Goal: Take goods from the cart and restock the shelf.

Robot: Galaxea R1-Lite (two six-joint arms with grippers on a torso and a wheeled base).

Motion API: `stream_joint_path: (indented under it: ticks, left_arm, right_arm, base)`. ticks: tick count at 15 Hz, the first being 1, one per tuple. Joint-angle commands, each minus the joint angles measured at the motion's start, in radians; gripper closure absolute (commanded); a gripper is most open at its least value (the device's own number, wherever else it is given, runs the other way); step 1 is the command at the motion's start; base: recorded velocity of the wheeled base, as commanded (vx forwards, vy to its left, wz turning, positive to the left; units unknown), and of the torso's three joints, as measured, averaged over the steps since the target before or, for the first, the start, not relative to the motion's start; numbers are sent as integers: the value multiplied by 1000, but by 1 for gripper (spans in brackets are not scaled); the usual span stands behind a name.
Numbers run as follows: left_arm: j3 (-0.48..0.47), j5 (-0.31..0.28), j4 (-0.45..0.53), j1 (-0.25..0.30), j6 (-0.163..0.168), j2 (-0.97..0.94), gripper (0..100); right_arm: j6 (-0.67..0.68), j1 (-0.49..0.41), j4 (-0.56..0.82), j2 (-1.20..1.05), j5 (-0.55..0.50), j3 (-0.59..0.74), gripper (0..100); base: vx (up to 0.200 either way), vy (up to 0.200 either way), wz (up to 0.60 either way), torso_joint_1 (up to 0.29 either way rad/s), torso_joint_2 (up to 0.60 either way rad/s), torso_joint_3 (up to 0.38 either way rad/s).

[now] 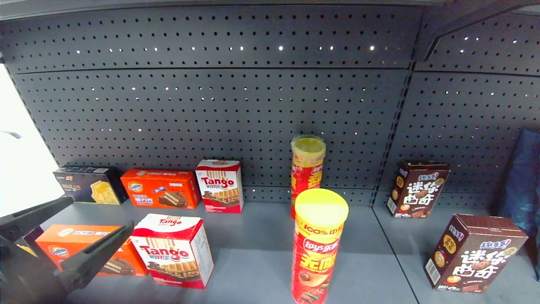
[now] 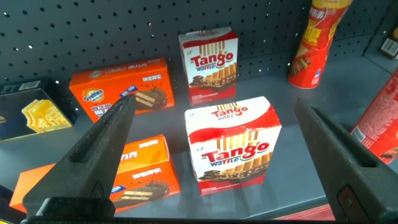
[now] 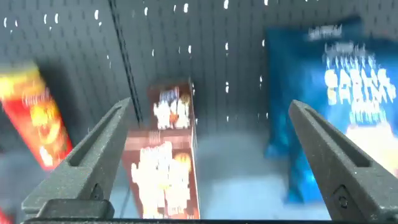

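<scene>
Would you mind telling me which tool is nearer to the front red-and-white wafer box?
Left. The left tool hangs open just beside the front wafer box, on its left; the right tool is open farther right, facing the brown boxes and blue bag.

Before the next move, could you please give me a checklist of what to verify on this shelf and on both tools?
1. Left tool open and holding nothing: ok.
2. Right tool open and holding nothing: ok.
3. Front wafer box standing upright: ok.
4. Front chips can standing upright: ok.
5. Bare shelf floor between that box and that can, free for more goods: ok.
6. Where the cart stands, and what it holds: cannot tell.
</scene>
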Motion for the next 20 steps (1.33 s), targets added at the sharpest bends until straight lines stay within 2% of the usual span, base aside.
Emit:
stream_joint_path:
  ticks: [1,3,4,6,9,10,14,16,17,18,19,20]
  left_arm:
    - [2,1,0,0,0,-11,0]
    - [-1,1,0,0,0,-18,0]
    - [1,1,0,1,0,-26,0]
    - [6,1,0,1,0,-34,0]
    - [9,1,0,3,-2,-44,0]
    - [9,1,0,1,-2,-44,0]
    - [13,1,2,5,2,-47,0]
    - [29,2,5,6,3,-46,0]
    - [88,1,-3,9,35,-52,0]
    - [147,1,-15,18,100,-75,0]
    - [214,-7,-32,49,141,-126,0]
    - [271,-16,-26,37,152,-176,0]
  right_arm:
    - [-12,-1,177,-294,-9,100,0]
    - [-11,-1,175,-297,-80,136,0]
    - [-9,-1,172,-297,-85,172,0]
    - [-8,-1,261,-297,-80,172,0]
    - [-25,-1,376,-297,-22,172,0]
    - [-72,-1,427,-295,26,172,0]
    - [-71,99,430,-381,47,170,0]
    - [-72,99,430,-389,47,172,0]
    - [-72,99,430,-389,47,172,0]
    - [-72,99,430,-389,47,172,0]
    - [-72,99,430,-389,47,172,0]
    - [-72,99,430,-389,47,172,0]
  base:
    - [0,0,0,0,0,0]
    - [0,0,0,0,0,0]
    - [0,0,0,0,0,0]
    - [0,0,0,0,0,0]
    - [0,0,0,0,0,0]
    - [0,0,0,0,0,0]
    - [0,0,0,0,0,0]
    - [0,0,0,0,0,0]
    - [0,0,0,0,0,0]
    - [0,0,0,0,0,0]
    - [0,0,0,0,0,0]
    - [0,0,0,0,0,0]
